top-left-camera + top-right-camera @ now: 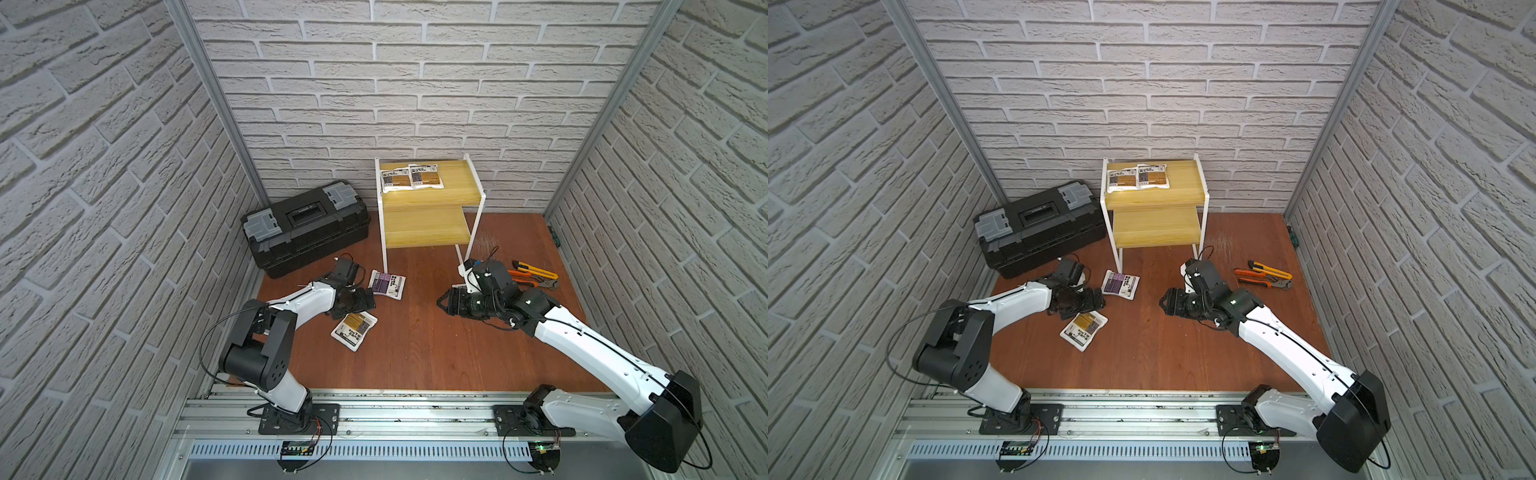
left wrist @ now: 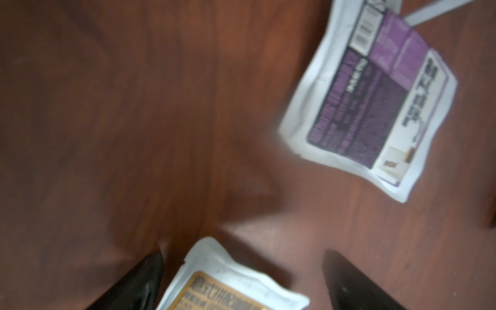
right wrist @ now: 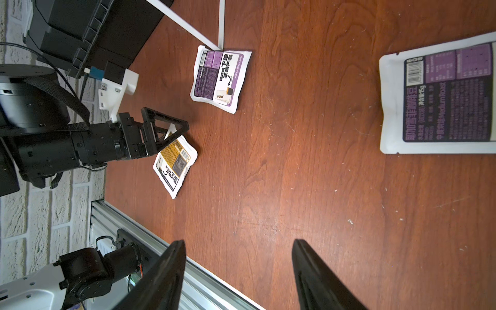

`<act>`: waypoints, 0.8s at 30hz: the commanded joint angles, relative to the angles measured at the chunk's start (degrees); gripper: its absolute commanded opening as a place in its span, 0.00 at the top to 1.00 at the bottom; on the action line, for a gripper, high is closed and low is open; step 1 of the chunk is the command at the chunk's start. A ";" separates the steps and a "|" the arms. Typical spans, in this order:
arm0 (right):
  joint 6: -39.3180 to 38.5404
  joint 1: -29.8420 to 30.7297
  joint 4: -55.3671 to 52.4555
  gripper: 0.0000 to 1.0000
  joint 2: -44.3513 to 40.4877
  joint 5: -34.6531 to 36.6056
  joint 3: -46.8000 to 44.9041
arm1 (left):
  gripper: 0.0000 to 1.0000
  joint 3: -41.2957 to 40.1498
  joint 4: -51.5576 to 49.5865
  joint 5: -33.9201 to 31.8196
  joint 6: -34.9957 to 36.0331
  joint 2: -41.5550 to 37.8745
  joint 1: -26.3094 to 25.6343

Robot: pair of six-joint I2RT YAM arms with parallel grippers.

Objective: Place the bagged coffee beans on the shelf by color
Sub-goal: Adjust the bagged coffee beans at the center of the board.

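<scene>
Bagged coffee beans: nearest me, an orange-labelled pouch lies on the tabletop, my left tool spread over its corner. My right tool is spread and empty, near a purple pouch. Another purple pouch lies beside the shelf leg, and two orange pouches rest on its top board

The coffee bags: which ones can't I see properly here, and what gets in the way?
- Second purple bag: right wrist view, cut off by the picture's edge; missing from both top views, probably under the right arm.
- Loose orange bag: left wrist view, blurred and cut off by the edge.
- Bags on the shelf: print too small to read in both top views.
</scene>
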 commanded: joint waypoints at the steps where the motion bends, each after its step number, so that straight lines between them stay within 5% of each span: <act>1: 0.80 0.05 -0.53 0.32 -1.37 1.78 -0.34 | 0.01 3.33 1.02 4.45 1.82 2.80 -4.79; 7: 0.91 -0.04 -1.01 0.32 -1.23 2.25 -0.25 | 0.02 9.55 -1.47 4.31 3.56 4.66 -15.40; 12: 0.30 -0.13 -0.49 0.32 0.26 1.32 -0.47 | 0.02 10.05 -6.24 -7.13 1.23 -3.66 -19.25; 18: -0.71 -0.16 1.25 0.32 4.27 -1.21 0.19 | 0.02 3.10 -14.08 -19.25 -9.88 -17.42 -17.09; 24: -0.47 -0.13 2.21 0.32 5.58 -1.51 0.19 | 0.01 -9.04 -11.25 -14.31 -14.71 -27.13 -6.11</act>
